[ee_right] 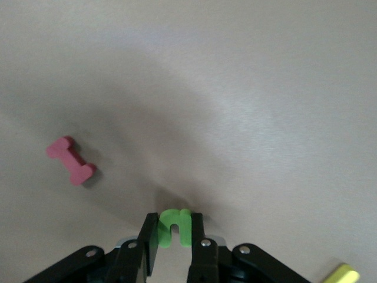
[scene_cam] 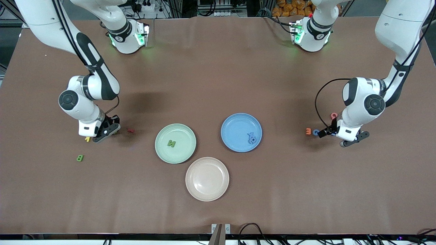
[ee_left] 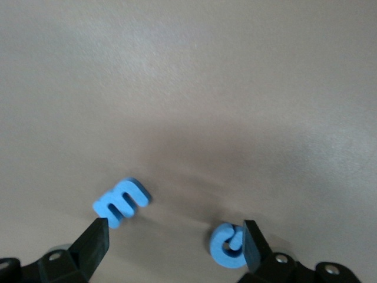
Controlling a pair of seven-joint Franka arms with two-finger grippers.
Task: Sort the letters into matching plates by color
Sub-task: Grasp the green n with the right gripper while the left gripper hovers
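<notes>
Green letter (ee_right: pixel 174 227) pinched in right gripper (ee_right: pixel 174 236) at table's nine o'clock, left gripper (ee_left: pixel 177 247) wide over blue letters (ee_left: pixel 122 201); green plate (scene_cam: pixel 160 149) and blue plate (scene_cam: pixel 231 136) started, strays remain.

We see a wide table (scene_cam: pixel 218 78) covered in a matte brown surface that fills most of the front view. Along its edge nearest the front camera, black cables (scene_cam: pixel 252 229) loop and trail, and a small grey bracket (scene_cam: pixel 220 228) sits at the middle of that edge. Past the edge where the bases stand, we make out a white power strip (scene_cam: pixel 223 13) with more dark cabling, and a heap of orange objects (scene_cam: pixel 293 8) that we cannot identify more closely.
</notes>
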